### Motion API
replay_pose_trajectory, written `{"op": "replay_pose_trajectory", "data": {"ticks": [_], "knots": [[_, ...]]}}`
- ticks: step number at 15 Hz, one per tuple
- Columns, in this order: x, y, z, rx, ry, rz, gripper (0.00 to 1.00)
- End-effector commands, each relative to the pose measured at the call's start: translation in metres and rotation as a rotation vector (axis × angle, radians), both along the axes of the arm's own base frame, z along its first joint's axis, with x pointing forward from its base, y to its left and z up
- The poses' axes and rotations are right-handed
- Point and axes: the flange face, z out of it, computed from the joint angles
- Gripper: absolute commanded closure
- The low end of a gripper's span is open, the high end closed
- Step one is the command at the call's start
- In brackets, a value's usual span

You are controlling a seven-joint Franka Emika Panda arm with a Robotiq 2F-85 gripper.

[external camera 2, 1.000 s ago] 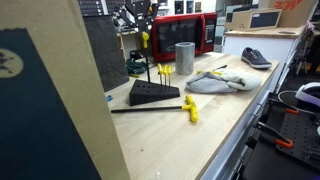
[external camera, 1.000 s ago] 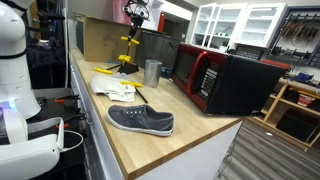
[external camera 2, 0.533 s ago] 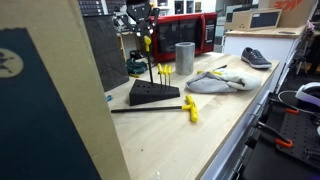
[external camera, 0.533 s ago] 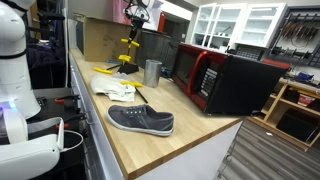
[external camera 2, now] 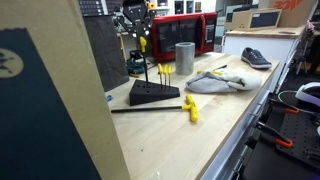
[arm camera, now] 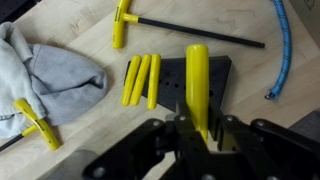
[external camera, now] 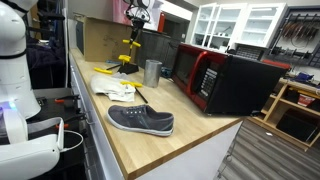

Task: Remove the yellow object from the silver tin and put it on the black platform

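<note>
Wrist view showed the fingers (arm camera: 228, 128) clamped on the yellow object (arm camera: 197, 85), held over the black platform (arm camera: 172, 88) on the counter (arm camera: 80, 150). Placing seemed in hand; next, lower gently and release.

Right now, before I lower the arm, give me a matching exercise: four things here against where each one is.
Things: 1 yellow piece; 2 cup; 3 shoe; 4 cloth.
Places: A crumpled near the cup; B in the claw, over the black base; C alone at the end of the counter; D upright by the microwave.
Pairs: 1-B, 2-D, 3-C, 4-A.
</note>
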Motion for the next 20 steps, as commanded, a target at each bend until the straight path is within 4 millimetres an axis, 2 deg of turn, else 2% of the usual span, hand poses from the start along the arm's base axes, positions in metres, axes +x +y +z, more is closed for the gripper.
{"op": "replay_pose_trajectory", "data": {"ticks": [1,14,20], "knots": [[0.005,0.010,0.019,0.003,-0.058,-0.020,0.94],[0.007,0.015,0.000,-0.008,-0.016,-0.013,0.94],[0.000,0.015,-0.004,-0.026,0.038,-0.001,0.94]]}}
